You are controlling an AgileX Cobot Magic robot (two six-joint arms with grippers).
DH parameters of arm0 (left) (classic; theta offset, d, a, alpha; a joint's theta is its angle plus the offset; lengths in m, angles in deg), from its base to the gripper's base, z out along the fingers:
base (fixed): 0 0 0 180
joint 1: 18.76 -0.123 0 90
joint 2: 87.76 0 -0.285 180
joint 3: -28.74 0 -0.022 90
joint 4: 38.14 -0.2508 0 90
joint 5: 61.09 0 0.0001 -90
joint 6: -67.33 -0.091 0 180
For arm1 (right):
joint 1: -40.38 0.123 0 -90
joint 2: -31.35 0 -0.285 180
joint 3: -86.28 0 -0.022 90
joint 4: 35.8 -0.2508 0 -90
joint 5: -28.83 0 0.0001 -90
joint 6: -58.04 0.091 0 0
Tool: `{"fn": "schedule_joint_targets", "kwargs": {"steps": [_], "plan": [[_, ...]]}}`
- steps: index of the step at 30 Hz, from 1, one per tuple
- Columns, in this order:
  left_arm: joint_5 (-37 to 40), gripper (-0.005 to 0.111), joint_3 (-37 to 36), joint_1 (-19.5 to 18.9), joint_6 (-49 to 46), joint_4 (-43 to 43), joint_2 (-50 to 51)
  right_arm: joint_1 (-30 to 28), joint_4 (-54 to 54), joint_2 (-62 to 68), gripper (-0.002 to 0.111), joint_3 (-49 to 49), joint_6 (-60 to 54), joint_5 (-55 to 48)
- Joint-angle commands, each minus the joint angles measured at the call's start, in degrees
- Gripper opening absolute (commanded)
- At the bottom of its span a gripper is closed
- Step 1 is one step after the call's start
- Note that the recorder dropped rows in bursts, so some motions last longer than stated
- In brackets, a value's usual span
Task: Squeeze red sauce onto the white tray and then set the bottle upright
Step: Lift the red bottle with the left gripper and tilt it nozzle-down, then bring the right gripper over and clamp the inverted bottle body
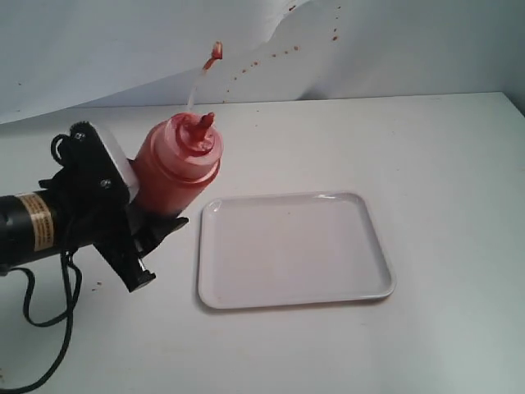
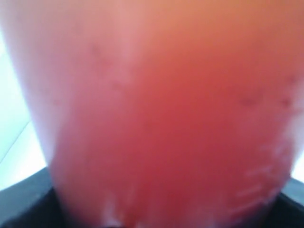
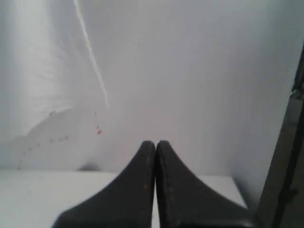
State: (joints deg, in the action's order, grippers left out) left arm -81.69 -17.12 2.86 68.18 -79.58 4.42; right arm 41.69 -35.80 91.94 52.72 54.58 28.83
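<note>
The bottle [image 1: 176,164], red-tinted and translucent, is held tilted above the table just left of the white tray [image 1: 291,250]. Its thin nozzle [image 1: 205,82] points up toward the backdrop, with the red cap off it on a thin clear strap. My left gripper [image 1: 148,199] is shut on the bottle's lower body. In the left wrist view the bottle [image 2: 161,109] fills nearly the whole picture as a red blur, with a dark finger [image 2: 21,209] at the corner. No red sauce shows on the tray, which looks plain white. My right gripper [image 3: 156,145] is shut on nothing, facing the backdrop.
Small dark red specks [image 1: 283,51] dot the white backdrop behind the table. A black cable [image 1: 49,320] loops under the left arm near the table's front left. A dark upright frame [image 3: 285,156] stands beside the right gripper.
</note>
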Motion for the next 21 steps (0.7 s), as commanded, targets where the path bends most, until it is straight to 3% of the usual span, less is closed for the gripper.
{"fn": "schedule_joint_targets", "kwargs": {"steps": [1,5,10,15,21], "plan": [[11.2,0.0,7.6,4.9,0.4,2.3,-0.9,4.1,-0.4,7.2,0.0,1.6,-1.1,-2.1],[23.5,0.0,14.5,7.1,0.1,0.1,-0.9,8.1,0.0,12.3,0.0,4.8,-4.5,-4.2],[31.9,0.0,19.7,7.4,0.0,-5.5,-0.9,10.2,-0.5,15.9,0.0,9.6,-4.5,-7.3],[34.1,0.0,19.9,7.4,-0.9,-12.1,-0.2,12.1,-0.9,17.0,0.0,14.2,-7.3,-10.6],[39.5,0.0,24.2,11.4,-3.3,-17.5,4.4,13.6,-3.9,18.3,0.0,18.0,-12.3,-12.5]]}}
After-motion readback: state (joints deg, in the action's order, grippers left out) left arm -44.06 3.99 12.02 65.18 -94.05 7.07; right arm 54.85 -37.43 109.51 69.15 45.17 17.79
